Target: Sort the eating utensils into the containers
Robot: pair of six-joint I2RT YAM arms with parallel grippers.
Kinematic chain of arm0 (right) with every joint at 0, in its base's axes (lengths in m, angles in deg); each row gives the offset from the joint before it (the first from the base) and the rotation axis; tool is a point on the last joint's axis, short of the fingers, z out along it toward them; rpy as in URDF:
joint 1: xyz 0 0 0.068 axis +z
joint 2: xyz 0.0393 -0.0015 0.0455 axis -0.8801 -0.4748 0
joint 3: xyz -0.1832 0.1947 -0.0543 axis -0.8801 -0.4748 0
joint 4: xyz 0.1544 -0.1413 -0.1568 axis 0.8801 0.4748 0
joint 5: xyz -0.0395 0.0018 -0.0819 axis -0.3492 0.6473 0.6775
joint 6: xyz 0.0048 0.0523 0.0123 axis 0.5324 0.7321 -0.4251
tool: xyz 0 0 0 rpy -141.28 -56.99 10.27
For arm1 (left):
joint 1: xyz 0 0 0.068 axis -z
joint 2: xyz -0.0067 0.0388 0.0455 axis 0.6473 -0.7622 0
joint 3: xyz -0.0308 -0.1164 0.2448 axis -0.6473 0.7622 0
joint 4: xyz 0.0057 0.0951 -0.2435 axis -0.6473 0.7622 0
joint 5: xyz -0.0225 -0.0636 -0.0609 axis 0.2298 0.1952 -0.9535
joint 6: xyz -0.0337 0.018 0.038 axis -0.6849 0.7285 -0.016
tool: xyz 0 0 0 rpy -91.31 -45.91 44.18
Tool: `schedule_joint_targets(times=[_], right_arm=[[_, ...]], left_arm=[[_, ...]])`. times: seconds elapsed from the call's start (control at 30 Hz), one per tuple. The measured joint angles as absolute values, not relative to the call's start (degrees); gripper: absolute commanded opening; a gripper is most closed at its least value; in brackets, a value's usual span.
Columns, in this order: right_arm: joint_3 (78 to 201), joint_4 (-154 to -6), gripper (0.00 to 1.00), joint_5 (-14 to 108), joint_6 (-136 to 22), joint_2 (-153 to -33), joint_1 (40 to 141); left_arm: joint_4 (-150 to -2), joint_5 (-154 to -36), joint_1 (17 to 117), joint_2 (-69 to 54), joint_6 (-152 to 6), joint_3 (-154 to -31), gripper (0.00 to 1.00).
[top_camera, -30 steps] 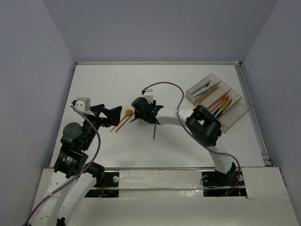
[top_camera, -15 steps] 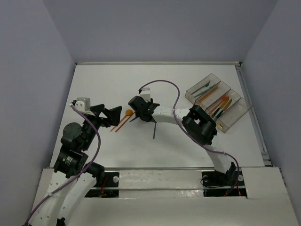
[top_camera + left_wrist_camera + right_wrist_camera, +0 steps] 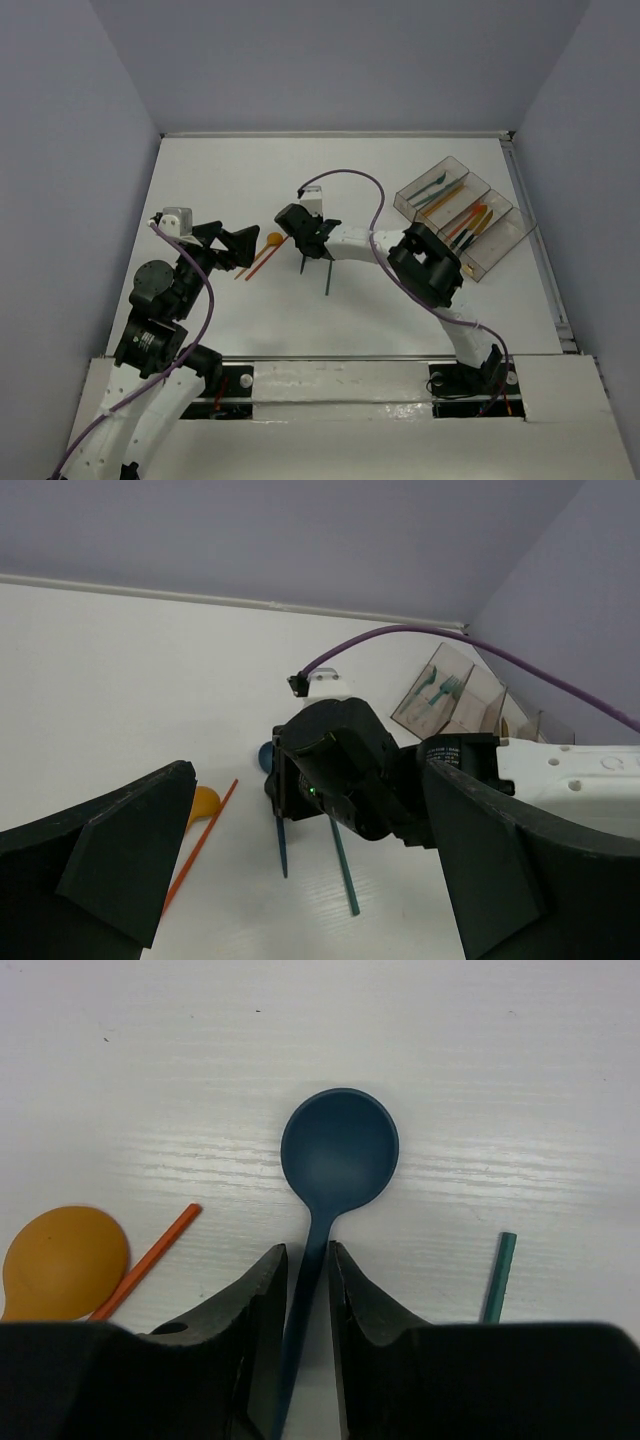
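White lettering on a black link of the right arm (image 3: 455, 750), too small to read.

At far left, left pincer (image 3: 240, 248), jaws wide apart, raised over the white bench (image 3: 400, 320) with only bare surface between the fingers. Just right of it, flat on the bench, orange spoon (image 3: 273, 239), and an orange-red handle (image 3: 145, 1260) slanting right beside its bowl.

Next along, blue spoon (image 3: 338, 1150), lying flat, bowl pointing away from the right pincer (image 3: 307, 1252). Pincer low over the spoon's handle, 1 finger on each side just behind the bowl, jaws only a narrow gap apart and seemingly not yet pressed on the handle. To the right of those fingers, near but apart, the tip of a teal handle (image 3: 497, 1275), flat on the bench.

At far right, well apart from all this, clear divided tray (image 3: 505, 245) set at a slant. In its far bin, teal pieces, 2 of them forks, beside an orange one. In the next bin, orange, red and dark pieces lying lengthwise.
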State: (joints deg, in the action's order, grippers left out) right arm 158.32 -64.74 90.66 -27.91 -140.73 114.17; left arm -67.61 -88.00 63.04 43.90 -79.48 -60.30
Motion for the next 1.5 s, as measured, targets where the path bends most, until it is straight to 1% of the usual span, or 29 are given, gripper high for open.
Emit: schedule_joint_targets(times=[0.07,0.2,0.23,0.37,0.4,0.5,0.6,0.77,0.87,0.9,1.0,1.1,1.23,1.33,1.5], right_arm=[[158.1,-64.89,0.15,90.73,-27.75,-140.65,114.17],[158.06,-64.58,0.13,91.08,-26.24,-140.58,114.06],[158.06,-64.5,0.09,91.19,-25.59,-140.56,114.04],[157.95,-64.32,0.01,91.75,-23.03,-140.47,113.97],[157.97,-64.24,0.0,91.93,-22.4,-140.47,113.95],[157.73,-63.91,0.0,91.91,-20.36,-140.01,113.53],[154.41,-64.15,0.0,91.25,-19.56,-137.35,112.0],[142.45,-66.81,0.0,90.77,-19.38,-123.03,104.09],[135.63,-70.77,0.0,91.38,-20.47,-111.14,96.48],[134.82,-71.64,0.0,91.73,-20.95,-109.63,95.17],[130.78,-75.1,0.0,92.52,-22.97,-102.46,86.58],[128.05,-76.91,0.01,91.93,-24.41,-100.45,79.55],[126.89,-77.04,0.01,90.84,-26.73,-101.28,71.94],[127.13,-77.13,0.02,90.27,-28.26,-102.16,69.4],[129.12,-78.27,0.06,89.66,-30.4,-106.66,66.96]], left_arm=[[-67.61,-88.03,63.04,43.9,-79.48,-60.3,0.99],[-67.61,-88.03,63.04,43.9,-79.48,-60.3,0.99],[-67.61,-88.0,63.04,43.9,-79.48,-60.3,0.99],[-67.61,-88.03,63.04,43.9,-79.48,-60.3,0.99],[-67.61,-88.03,63.04,43.9,-79.48,-60.3,0.99],[-67.61,-88.05,63.04,43.9,-79.48,-60.3,0.99],[-67.61,-88.05,63.04,43.9,-79.48,-60.3,0.99],[-67.59,-88.03,63.04,44.01,-79.48,-60.3,0.99],[-67.64,-88.03,63.04,44.3,-79.48,-60.3,0.99],[-67.61,-88.03,63.04,44.34,-79.48,-60.3,0.99],[-67.61,-88.03,63.04,44.41,-79.48,-60.3,0.99],[-67.59,-88.03,63.04,44.45,-79.48,-60.3,0.99],[-67.61,-88.0,63.04,44.43,-79.46,-60.3,0.99],[-67.59,-88.0,63.04,44.43,-79.46,-60.3,0.99],[-67.61,-87.98,63.04,44.28,-79.46,-60.3,0.99]])
